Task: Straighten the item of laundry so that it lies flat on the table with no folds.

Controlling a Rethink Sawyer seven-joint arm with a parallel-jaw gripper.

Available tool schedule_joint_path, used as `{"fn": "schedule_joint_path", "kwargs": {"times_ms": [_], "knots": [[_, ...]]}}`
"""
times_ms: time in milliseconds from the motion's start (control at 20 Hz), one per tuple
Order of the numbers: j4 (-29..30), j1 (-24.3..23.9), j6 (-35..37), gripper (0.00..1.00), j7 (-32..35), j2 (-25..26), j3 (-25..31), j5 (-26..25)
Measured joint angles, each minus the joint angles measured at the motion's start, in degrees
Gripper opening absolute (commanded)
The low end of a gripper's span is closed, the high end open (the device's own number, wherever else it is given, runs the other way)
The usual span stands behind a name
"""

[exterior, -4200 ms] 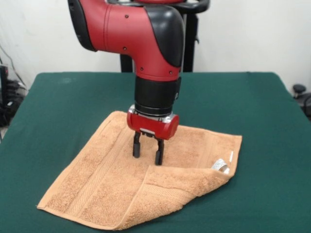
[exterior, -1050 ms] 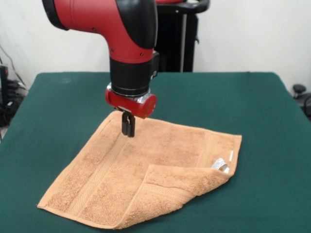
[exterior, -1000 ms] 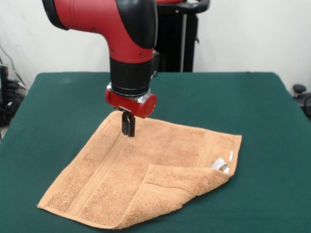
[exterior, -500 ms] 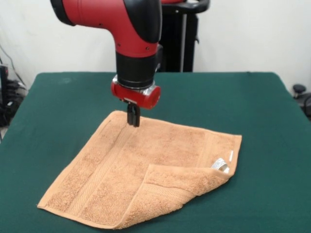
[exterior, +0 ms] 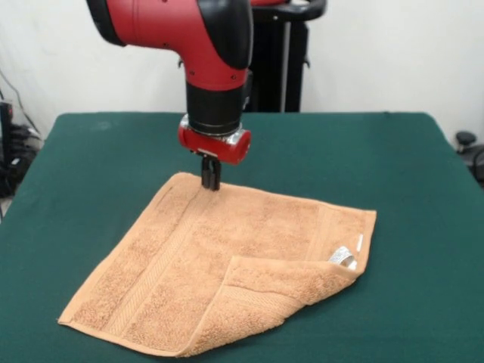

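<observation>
Towel [exterior: 204,272] spread on the table [exterior: 83,166], its near right corner folded back over the top. Gripper [exterior: 210,180], jaws closed on nothing, hangs at the far edge. Soft, light, limp terry likely drags easily; that folded corner looks the best hold.

Dark green table [exterior: 91,159], orange-tan towel [exterior: 189,265] lying on it, one corner folded over

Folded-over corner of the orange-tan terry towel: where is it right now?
In the front view, the folded-over corner lies at the lower right of the orange-tan terry towel, beside the small white label, well away from the gripper at the far edge.
</observation>
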Motion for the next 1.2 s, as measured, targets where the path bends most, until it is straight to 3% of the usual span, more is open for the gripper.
{"fn": "schedule_joint_path", "kwargs": {"times_ms": [950,1200], "knots": [[1.23,-4.65,-1.04,0.0,0.0,-0.14,3.4,-2.03],[2.92,-5.68,-4.71,0.0,0.0,-0.4,3.84,-3.27]]}}
